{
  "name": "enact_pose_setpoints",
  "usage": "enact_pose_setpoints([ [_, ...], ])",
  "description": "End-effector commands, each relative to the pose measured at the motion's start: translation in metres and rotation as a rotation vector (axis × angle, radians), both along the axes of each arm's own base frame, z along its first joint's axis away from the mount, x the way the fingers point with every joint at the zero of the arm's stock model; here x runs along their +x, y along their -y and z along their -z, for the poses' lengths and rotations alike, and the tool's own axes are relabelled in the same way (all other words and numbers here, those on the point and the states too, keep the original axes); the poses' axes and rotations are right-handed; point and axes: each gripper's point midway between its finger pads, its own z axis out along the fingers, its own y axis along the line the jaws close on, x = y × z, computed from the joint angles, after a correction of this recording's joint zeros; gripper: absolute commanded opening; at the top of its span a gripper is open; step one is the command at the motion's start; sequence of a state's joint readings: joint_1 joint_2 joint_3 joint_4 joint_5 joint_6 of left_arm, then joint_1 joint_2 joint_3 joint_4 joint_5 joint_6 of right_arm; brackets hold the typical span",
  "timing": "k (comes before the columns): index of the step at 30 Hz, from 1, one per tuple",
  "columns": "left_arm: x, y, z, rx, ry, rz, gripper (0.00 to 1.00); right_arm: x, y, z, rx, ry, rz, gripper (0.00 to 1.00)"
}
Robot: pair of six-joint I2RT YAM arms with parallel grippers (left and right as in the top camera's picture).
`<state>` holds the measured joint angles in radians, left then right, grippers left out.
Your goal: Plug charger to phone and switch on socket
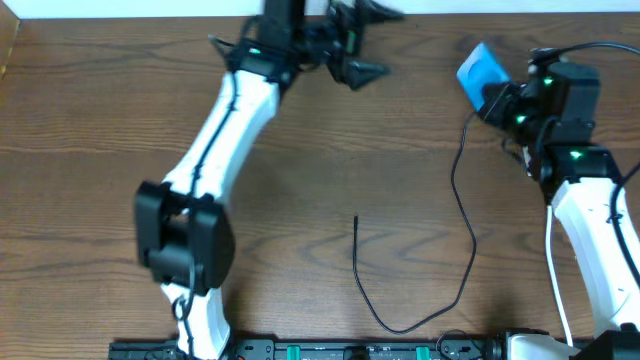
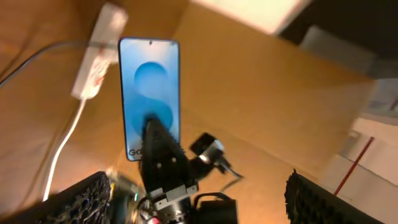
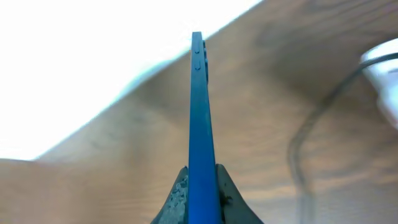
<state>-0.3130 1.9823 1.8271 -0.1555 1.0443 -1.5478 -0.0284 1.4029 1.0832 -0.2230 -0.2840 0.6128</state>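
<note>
My right gripper (image 3: 202,190) is shut on the phone (image 3: 198,106), seen edge-on as a thin blue slab. In the overhead view the right gripper (image 1: 497,92) holds the phone (image 1: 478,68) up at the far right. The left wrist view shows its lit blue-and-white screen (image 2: 151,87) facing my left gripper (image 2: 199,205), which is open and empty. In the overhead view the left gripper (image 1: 374,42) is at the far centre. The charger (image 1: 470,235) loops across the table, its plug tip (image 1: 356,220) lying free. The white socket (image 2: 98,55) lies behind the phone; in the overhead view my right arm hides it.
The socket's white cord (image 2: 65,140) runs toward the near left in the left wrist view. A blurred white shape (image 3: 384,74) and a dark cable (image 3: 308,134) show at the right of the right wrist view. The table's far edge (image 1: 150,18) runs along the top.
</note>
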Motion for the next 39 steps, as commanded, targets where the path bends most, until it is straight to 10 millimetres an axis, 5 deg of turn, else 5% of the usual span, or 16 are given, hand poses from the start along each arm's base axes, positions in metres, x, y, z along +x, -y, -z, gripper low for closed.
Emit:
enact_pose_setpoints([
  [1, 0.01, -0.016, -0.024, 0.014, 0.073, -0.096, 0.88, 0.002, -0.025, -0.034, 0.385, -0.012, 0.013, 0.01],
  [7, 0.029, -0.029, -0.017, 0.062, 0.072, -0.217, 0.88, 0.0, -0.047, -0.063, 0.824, -0.122, 0.052, 0.01],
  [18, 0.041, -0.027, -0.011, 0.101, 0.056, -0.338, 0.88, -0.006, -0.105, -0.112, 1.058, -0.121, -0.081, 0.01],
  [29, 0.035, -0.015, -0.01, 0.101, 0.054, -0.317, 0.88, -0.017, -0.143, -0.114, 1.083, -0.164, -0.123, 0.01],
  [39, 0.034, -0.016, -0.009, 0.126, 0.099, -0.302, 0.88, -0.02, -0.152, -0.114, 1.11, -0.191, -0.119, 0.01],
])
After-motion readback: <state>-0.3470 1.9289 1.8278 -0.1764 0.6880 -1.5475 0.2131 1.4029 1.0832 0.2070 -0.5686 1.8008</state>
